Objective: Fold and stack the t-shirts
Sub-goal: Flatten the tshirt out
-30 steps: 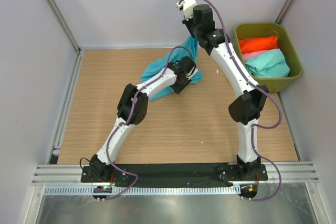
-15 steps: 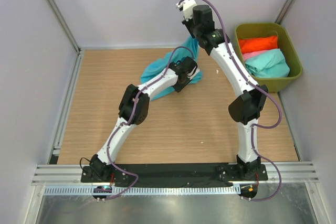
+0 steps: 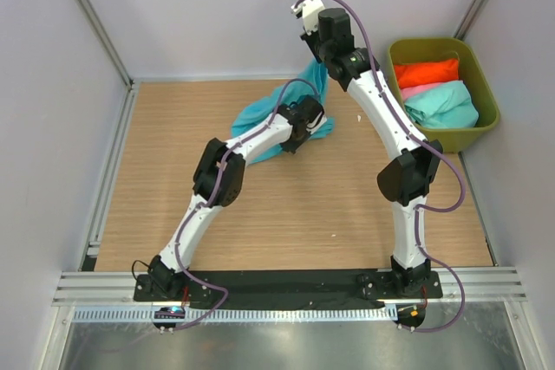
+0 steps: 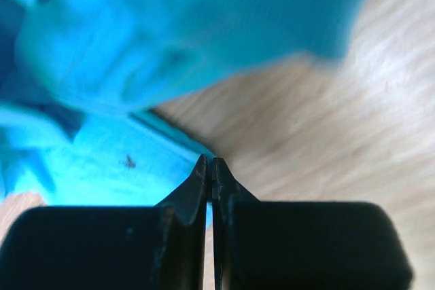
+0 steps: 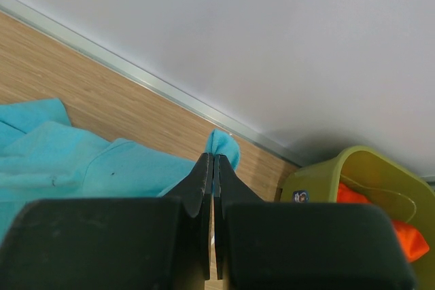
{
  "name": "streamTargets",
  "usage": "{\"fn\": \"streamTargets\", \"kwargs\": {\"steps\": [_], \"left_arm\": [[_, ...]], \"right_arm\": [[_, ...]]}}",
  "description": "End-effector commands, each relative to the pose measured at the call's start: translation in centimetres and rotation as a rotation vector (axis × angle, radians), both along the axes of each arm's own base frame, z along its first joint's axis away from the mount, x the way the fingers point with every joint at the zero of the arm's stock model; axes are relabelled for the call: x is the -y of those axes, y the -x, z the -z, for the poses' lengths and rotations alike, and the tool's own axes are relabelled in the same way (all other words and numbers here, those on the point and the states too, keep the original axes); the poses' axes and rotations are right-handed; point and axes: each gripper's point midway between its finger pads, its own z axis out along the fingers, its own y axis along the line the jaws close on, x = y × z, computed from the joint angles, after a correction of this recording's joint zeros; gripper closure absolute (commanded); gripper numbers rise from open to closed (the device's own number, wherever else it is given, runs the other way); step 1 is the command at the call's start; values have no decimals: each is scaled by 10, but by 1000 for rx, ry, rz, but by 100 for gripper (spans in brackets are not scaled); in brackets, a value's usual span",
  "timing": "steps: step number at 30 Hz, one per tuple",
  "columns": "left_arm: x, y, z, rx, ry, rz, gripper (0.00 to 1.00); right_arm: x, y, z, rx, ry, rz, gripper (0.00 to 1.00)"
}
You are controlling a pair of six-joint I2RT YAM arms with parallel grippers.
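Note:
A turquoise-blue t-shirt [image 3: 257,115] lies crumpled at the back middle of the wooden table, with one part pulled up toward the back wall. My right gripper [image 3: 317,65] is shut on that raised part; in the right wrist view a fold of the turquoise shirt [image 5: 223,145] pokes out past the right gripper's [image 5: 214,157] tips. My left gripper [image 3: 293,140] sits low at the shirt's near right edge. In the left wrist view the left gripper [image 4: 212,160] is shut on the hem of the turquoise cloth [image 4: 102,168]. Orange-red [image 3: 427,72], pink [image 3: 414,90] and mint-green [image 3: 442,104] t-shirts lie in the bin.
An olive-green plastic bin [image 3: 482,84] stands at the back right, beside the right wall; its rim [image 5: 319,174] also shows in the right wrist view. A metal rail runs along the back wall. Bare wood table [image 3: 303,214] stretches in front of the shirt.
My left gripper has closed from open onto the shirt's edge and shifted slightly. The right arm and the raised cloth have not moved.

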Motion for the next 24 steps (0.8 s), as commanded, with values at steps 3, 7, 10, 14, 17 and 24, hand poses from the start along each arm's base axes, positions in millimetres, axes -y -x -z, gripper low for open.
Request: {"fn": "streamTargets", "kwargs": {"steps": [3,7,10,14,17,24], "left_arm": [[-25,-1,-119,149,100,-24,100],[-51,0,-171,216,139,-42,100],[-63,6,-189,228,135,-37,100],[-74,22,-191,201,138,-43,100],[-94,30,-204,217,134,-73,100],[-183,16,-299,454,169,-217,100]], "right_arm": [[8,2,-39,96,-21,27,99],[13,5,-49,116,-13,43,99],[16,5,-45,108,-3,52,99],[16,7,-47,110,-7,47,99],[19,14,-61,132,-10,53,99],[53,58,-135,275,-44,118,99]]}}
